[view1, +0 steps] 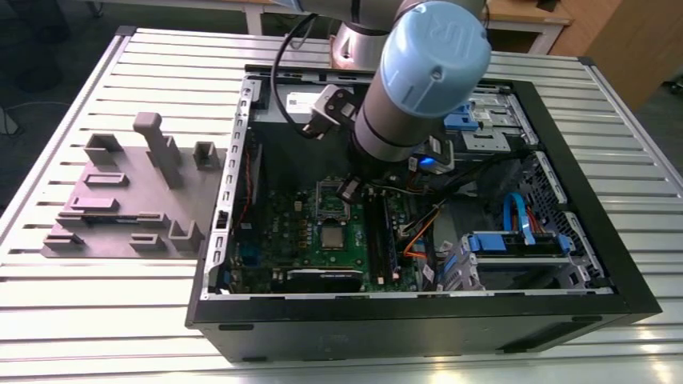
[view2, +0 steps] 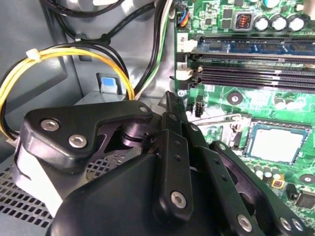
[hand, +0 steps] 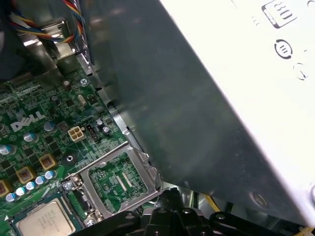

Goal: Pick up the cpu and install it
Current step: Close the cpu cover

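Exterior view: an open computer case (view1: 427, 320) lies on a slatted table (view1: 107, 304), with a grey-mauve tray (view1: 117, 200) of upright blocks on the exterior view's left. The arm (view1: 427, 72) reaches into the case, and the gripper (view1: 353, 189) hangs just above the green motherboard (view1: 293, 232). The cpu (view1: 334, 238), a small pale square, lies flat in its socket near the gripper and apart from it; the socket frame (view1: 333, 202) is swung open beside it. Second wrist view: the black gripper (view2: 170, 101) points towards the board; its jaws are together, with nothing between them. The cpu (view2: 275, 143) shows a bright white top with a thin dark blue-green border, below the memory slots (view2: 246, 69). Yellow cables (view2: 74, 54) loop beside the gripper. First wrist view: the cpu (hand: 44, 223) sits by the raised socket frame (hand: 118, 179). White lettering (hand: 24, 123) is printed on the board, and a pale label (hand: 275, 44) carries symbols.
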Controlling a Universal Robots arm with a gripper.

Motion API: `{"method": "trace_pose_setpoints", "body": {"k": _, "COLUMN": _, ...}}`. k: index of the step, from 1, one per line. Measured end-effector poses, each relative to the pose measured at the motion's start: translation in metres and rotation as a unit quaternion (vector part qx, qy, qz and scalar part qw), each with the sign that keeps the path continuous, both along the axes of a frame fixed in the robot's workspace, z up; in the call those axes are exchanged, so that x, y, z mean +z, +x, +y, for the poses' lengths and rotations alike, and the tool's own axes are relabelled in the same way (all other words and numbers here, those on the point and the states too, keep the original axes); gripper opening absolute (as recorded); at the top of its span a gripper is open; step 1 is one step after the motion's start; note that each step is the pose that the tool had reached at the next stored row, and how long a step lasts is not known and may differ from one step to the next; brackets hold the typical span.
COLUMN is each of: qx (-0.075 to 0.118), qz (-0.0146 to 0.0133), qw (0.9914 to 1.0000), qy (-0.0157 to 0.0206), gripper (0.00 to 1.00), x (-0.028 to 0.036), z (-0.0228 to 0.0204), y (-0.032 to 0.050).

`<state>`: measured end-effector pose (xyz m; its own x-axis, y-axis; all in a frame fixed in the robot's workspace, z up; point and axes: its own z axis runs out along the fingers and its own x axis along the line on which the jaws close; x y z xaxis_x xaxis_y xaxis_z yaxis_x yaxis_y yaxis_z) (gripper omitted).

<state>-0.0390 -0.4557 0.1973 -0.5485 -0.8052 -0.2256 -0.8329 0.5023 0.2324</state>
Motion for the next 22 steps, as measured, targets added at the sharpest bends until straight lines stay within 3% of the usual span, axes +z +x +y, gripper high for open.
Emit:
{"method": "trace_pose_setpoints", "body": {"k": 7, "qx": 0.000, "qz": 0.0001, "qw": 0.99999, "qy": -0.0038, "gripper": 0.10, "x": 0.0013, "z": 0.0000, "y": -0.0021}}
{"method": "trace_pose_setpoints", "body": {"k": 22, "qx": 0.000, "qz": 0.0006, "qw": 0.99999, "qy": -0.0053, "gripper": 0.10, "x": 0.0102, "z": 0.0000, "y": -0.0030}}
